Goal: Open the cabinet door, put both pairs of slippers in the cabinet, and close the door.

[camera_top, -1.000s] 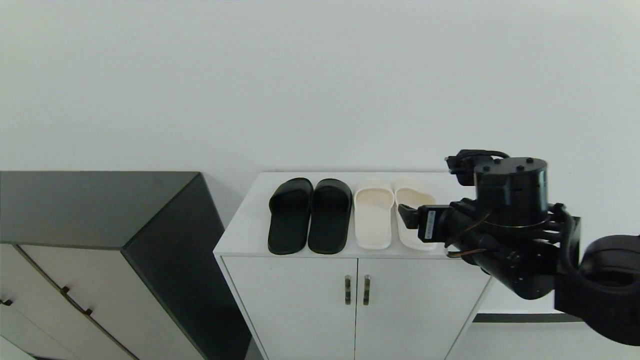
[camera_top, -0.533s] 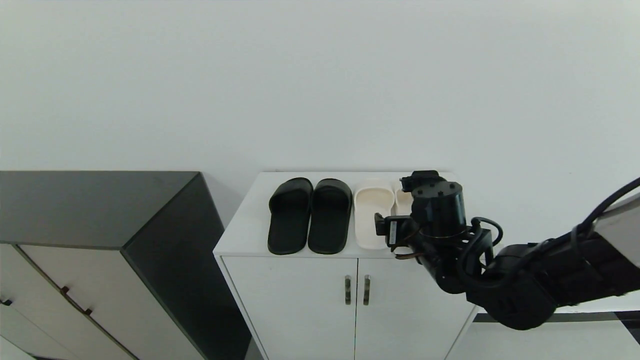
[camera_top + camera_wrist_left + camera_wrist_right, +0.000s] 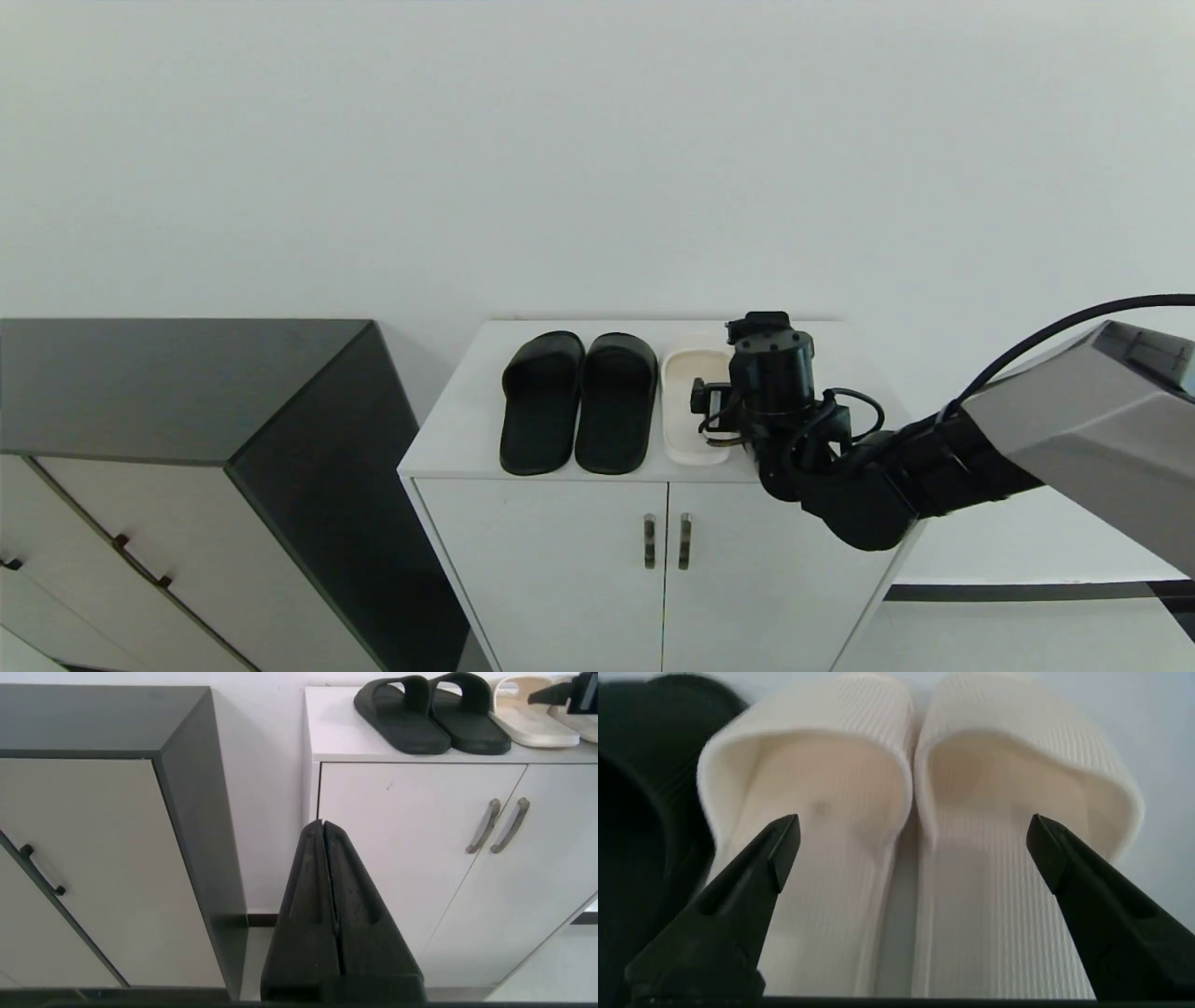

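On cabinet top [image 3: 456,422], right tool [image 3: 913,829] spread wide over white slippers [image 3: 831,887] by front edge; left tool [image 3: 324,835] clenched.

Right arm [image 3: 934,462]: I have it stretched in from the right, forearm angled left and away.
Right wrist [image 3: 773,373]: an upright black cylinder at the arm's far end.
Right claw [image 3: 913,831]: fingers spread wide apart.
Left claw [image 3: 323,831]: fingers pressed flat together.
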Controlling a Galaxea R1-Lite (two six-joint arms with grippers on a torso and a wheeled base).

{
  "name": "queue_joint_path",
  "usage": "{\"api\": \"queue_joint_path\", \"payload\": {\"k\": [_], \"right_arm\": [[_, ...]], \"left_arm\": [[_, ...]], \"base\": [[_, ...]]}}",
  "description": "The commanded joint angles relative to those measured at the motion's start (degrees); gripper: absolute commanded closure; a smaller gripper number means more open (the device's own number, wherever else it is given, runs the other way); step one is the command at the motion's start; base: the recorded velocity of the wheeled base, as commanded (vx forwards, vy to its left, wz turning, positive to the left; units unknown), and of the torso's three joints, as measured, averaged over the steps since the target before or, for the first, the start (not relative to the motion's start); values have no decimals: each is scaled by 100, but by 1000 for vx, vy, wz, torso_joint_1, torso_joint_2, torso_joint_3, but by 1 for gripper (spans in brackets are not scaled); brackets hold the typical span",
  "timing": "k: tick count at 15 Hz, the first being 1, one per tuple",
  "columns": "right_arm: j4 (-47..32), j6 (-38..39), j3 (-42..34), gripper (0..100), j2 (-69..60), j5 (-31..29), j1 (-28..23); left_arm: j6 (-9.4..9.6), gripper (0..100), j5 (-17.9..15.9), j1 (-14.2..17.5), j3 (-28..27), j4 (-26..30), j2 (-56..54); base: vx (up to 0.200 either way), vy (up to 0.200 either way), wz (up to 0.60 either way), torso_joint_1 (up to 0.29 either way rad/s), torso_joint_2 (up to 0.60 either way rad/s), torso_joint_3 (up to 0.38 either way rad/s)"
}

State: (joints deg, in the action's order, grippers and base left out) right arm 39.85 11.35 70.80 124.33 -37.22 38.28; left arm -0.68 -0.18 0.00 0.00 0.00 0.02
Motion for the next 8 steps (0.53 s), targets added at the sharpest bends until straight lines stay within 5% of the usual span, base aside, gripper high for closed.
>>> {"api": "queue_joint_path", "payload": {"k": [1, 8], "right_arm": [[-4, -80, 364, 0, 293, -5, -136], [-21, -370, 1085, 0, 750, 4, -365]], "left_arm": [[-2, 100, 1, 0, 0, 0, 6], [-2, 100, 1, 0, 0, 0, 6]], "base": [[0, 0, 0, 0, 0, 0], [0, 0, 0, 0, 0, 0]]}}
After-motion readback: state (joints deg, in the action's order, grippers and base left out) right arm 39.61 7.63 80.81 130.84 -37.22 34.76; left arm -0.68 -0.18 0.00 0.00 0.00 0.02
